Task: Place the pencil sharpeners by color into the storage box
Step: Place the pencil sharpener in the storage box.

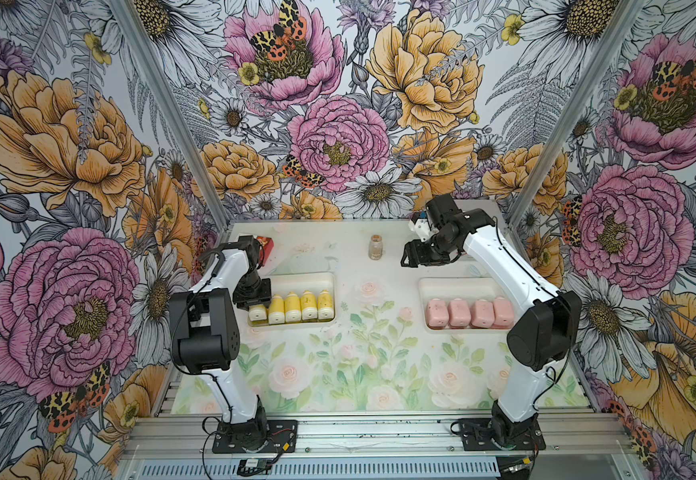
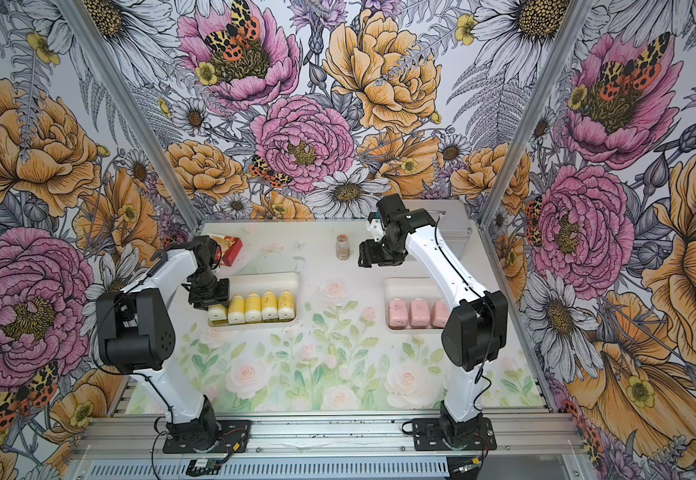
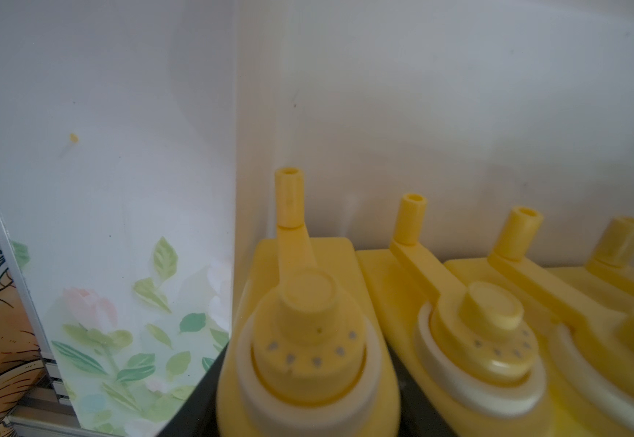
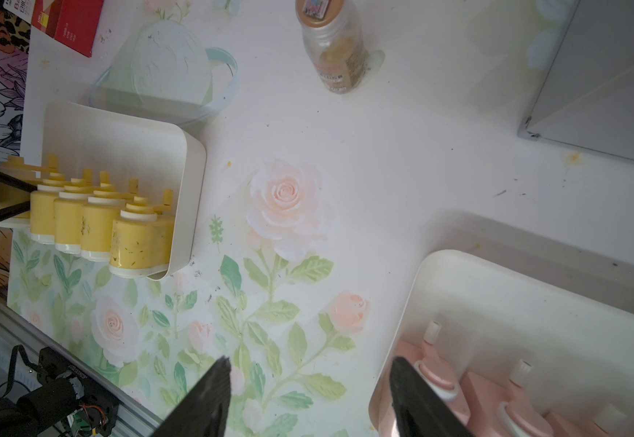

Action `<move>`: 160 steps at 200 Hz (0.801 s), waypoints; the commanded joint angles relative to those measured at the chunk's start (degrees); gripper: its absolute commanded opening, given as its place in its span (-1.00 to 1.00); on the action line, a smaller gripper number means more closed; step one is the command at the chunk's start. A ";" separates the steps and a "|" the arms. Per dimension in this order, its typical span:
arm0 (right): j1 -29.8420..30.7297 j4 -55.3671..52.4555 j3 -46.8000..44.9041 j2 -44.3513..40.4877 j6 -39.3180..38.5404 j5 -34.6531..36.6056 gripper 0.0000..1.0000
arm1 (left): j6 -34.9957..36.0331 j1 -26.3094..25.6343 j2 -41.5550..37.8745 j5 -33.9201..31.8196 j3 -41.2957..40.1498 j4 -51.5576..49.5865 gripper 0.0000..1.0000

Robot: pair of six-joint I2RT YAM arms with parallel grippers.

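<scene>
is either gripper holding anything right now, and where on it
The left gripper clasps the end yellow sharpener by its two sides as it stands in the tray. The right gripper is open, empty.

Two trays sitting on surface [image 1: 371, 374], well apart: left tray [image 1: 300, 280], right tray [image 1: 454, 286]. Five sharpeners [image 1: 292, 307] standing side by side in left tray, along its front wall; leftmost sharpener [image 1: 257, 312] sitting between left jaws. Four sharpeners [image 1: 459, 312] lining front of right tray, touching one another. Jar [image 1: 375, 247] standing behind trays, between them; right jaws hanging above surface, near jar, on its right. Carton [image 2: 232, 249] lying at rear left, behind left tray; box [image 2: 454, 232] sitting in rear right corner.
</scene>
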 commanded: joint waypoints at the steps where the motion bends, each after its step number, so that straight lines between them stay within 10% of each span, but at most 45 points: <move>1: 0.36 1.39 0.27 1.38 0.16 -0.86 0.37 | 0.55 0.23 0.34 2.63 -0.92 1.67 -0.22; 160: 0.73 1.83 2.12 3.41 0.46 -1.79 0.37 | 0.41 1.44 3.94 1.96 -0.85 1.98 -0.14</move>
